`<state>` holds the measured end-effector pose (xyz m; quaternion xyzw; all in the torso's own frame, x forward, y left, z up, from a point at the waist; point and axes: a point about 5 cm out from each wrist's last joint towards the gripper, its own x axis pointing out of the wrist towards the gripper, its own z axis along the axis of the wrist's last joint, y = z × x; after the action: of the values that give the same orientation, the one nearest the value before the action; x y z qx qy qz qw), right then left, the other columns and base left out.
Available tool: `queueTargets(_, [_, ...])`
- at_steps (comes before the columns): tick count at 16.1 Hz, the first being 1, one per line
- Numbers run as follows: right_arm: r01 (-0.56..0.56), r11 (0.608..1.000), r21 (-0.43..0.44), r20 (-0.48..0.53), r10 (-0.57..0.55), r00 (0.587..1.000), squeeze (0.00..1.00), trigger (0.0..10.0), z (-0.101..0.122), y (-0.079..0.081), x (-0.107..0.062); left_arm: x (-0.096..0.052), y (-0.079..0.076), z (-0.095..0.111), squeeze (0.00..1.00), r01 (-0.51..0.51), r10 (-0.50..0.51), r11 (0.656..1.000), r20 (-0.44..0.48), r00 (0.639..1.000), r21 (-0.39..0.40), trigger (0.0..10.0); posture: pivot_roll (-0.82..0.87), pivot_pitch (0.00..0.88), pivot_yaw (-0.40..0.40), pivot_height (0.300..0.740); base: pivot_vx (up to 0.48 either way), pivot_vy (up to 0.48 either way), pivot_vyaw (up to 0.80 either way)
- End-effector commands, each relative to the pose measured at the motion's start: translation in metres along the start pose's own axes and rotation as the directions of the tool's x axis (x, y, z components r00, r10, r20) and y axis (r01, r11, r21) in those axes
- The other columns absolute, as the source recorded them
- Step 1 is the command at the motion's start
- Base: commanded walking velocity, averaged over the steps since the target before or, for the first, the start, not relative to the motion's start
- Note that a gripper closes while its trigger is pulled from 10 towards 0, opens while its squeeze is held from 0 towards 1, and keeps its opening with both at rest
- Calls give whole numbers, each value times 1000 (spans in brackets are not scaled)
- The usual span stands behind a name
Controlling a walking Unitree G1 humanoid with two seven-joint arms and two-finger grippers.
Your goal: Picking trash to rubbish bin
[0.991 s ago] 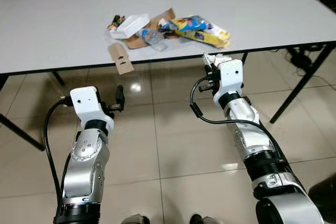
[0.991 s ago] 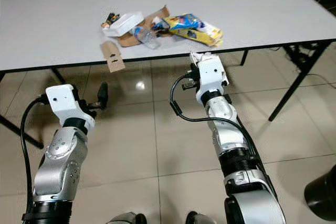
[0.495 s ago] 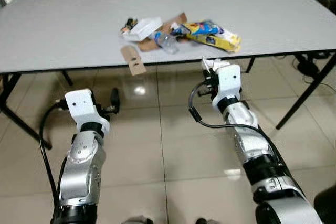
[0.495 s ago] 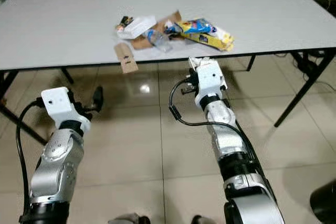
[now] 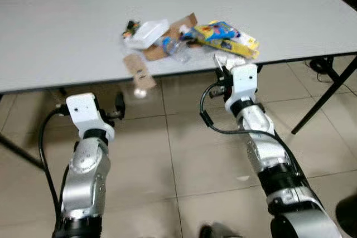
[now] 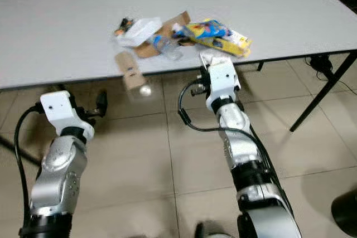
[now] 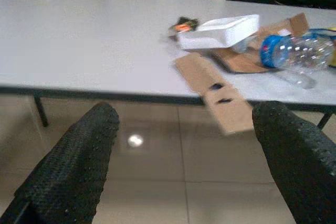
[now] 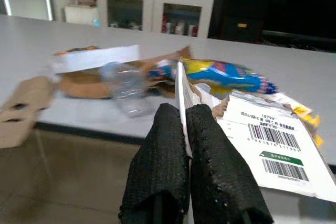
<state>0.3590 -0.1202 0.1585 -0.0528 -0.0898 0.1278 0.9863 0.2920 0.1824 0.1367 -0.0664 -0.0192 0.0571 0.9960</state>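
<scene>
Right wrist view has the right gripper (image 8: 189, 145) pinched shut on a thin white paper scrap (image 8: 181, 93) by the table (image 5: 67, 32) edge, left gripper (image 7: 184, 156) wide open and empty; thin edge-on hold could slip, dropping it before any bin.

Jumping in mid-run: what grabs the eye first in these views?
A heap of trash sits near the front edge of the grey table: a white foam box, a clear plastic bottle, a yellow snack bag, and a cardboard strip overhanging the edge. The right gripper, at the table edge, is shut on a white paper scrap. The left gripper is open, above table height, facing the cardboard strip.
</scene>
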Motion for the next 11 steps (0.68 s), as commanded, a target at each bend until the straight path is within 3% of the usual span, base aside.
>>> queueTargets(1, [18,1000,-8,27,-17,999,0,10000,5,-4,0,-1,-1,-1,0,6,-6,1000,-8,1000,12,10000,-34,120,42,740,480,0,0])
queueTargets(7, [15,1000,-16,29,-15,999,0,10000,5,-4,-1,-2,-2,-5,0,8,-8,1000,-24,1000,2,10000,-33,125,46,740,472,0,0])
queueTargets(9, [14,1000,-18,29,-13,999,0,10000,5,-4,-2,-3,-7,-6,0,23,-24,1000,-20,1000,-11,10000,-34,129,42,740,0,0,0])
queueTargets(11, [12,1000,-19,31,-12,999,0,10000,7,-3,0,-3,-15,-18,0,63,-61,998,-87,994,27,10000,-34,127,42,740,0,0,0])
